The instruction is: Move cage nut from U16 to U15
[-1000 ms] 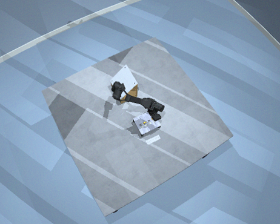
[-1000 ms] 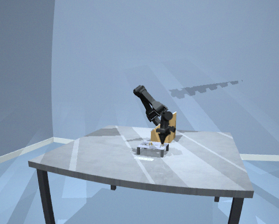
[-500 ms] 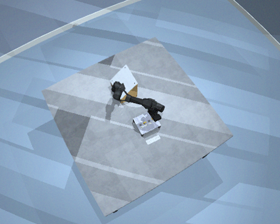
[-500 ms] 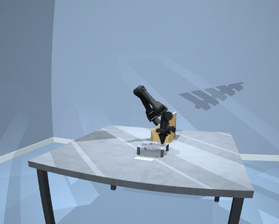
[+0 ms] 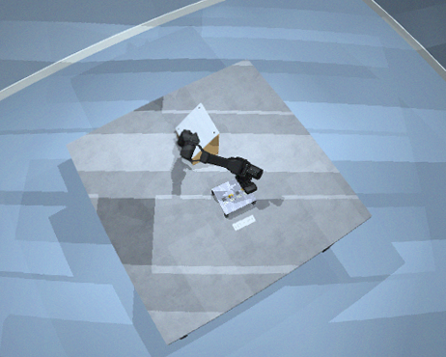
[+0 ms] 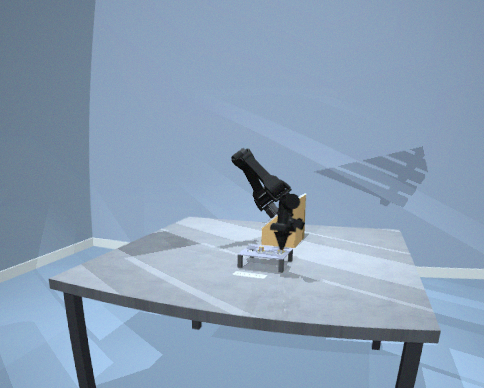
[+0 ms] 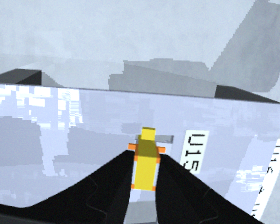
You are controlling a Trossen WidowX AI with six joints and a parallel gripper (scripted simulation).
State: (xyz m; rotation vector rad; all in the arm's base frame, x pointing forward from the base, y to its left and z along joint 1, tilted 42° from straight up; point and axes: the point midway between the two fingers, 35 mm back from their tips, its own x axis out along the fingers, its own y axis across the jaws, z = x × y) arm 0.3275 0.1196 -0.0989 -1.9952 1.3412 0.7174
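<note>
The top view looks down from high over the whole table (image 5: 290, 230) (image 6: 175, 285); the exterior one sits back at its 5 o'clock, facing 11; the wrist one peeks close past black fingers; all share the rail plate (image 5: 229, 207) (image 6: 272, 255) (image 7: 100, 165).

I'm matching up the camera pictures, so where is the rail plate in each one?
Top: the rail plate is just below centre.
Exterior: just below centre, on short legs.
Wrist: a band across the lower half, partly behind the gripper.
Shared landmark: the gripper.
</note>
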